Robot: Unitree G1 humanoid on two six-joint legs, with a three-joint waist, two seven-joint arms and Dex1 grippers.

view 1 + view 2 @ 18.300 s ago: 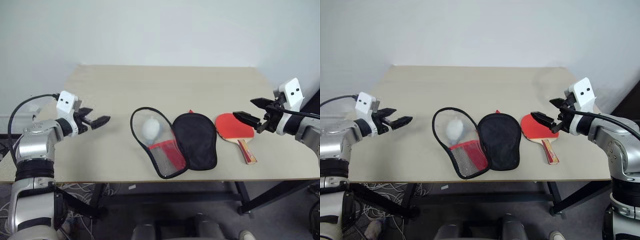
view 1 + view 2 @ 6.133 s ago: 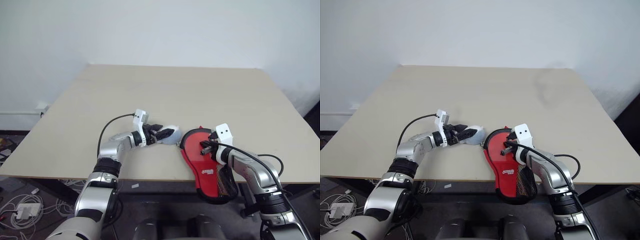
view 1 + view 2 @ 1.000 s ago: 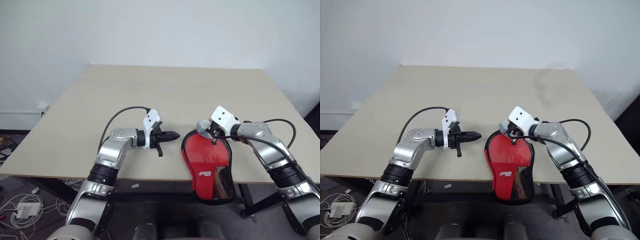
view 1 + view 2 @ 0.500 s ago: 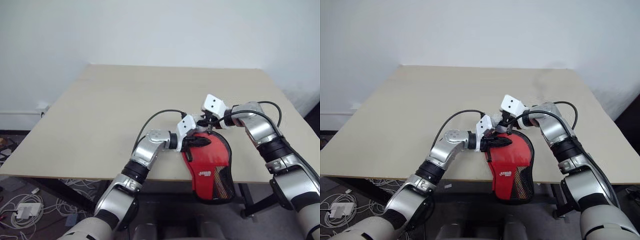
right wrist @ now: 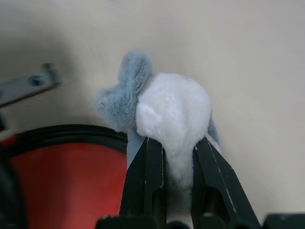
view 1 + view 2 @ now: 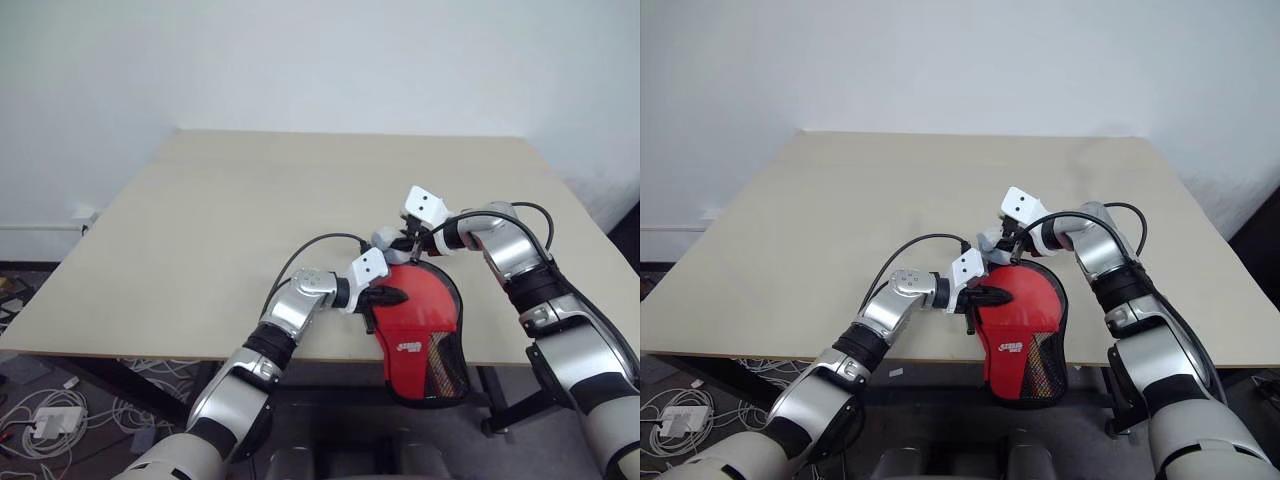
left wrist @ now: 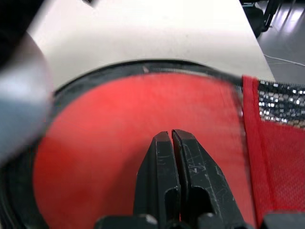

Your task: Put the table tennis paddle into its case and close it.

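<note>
The red case (image 6: 420, 312) lies folded shut at the table's front edge, its mesh-pocket end hanging over the edge. The table tennis paddle shows red through the case's clear window. My left gripper (image 6: 396, 296) is shut, its tips resting on the case's upper-left face (image 7: 109, 124). My right gripper (image 5: 174, 143) is shut on a small grey-and-white plush piece (image 5: 167, 107) at the case's far rim. That plush piece (image 6: 385, 238) sits just beyond the case's black trim.
The beige table (image 6: 250, 200) stretches wide behind and to the left of the case. A white wall stands behind it. The case's lower end (image 6: 440, 375) overhangs the front edge above the floor.
My left gripper has swung right from beside the case onto its face and sunk a little. My right gripper has shifted slightly left and away with the plush piece.
</note>
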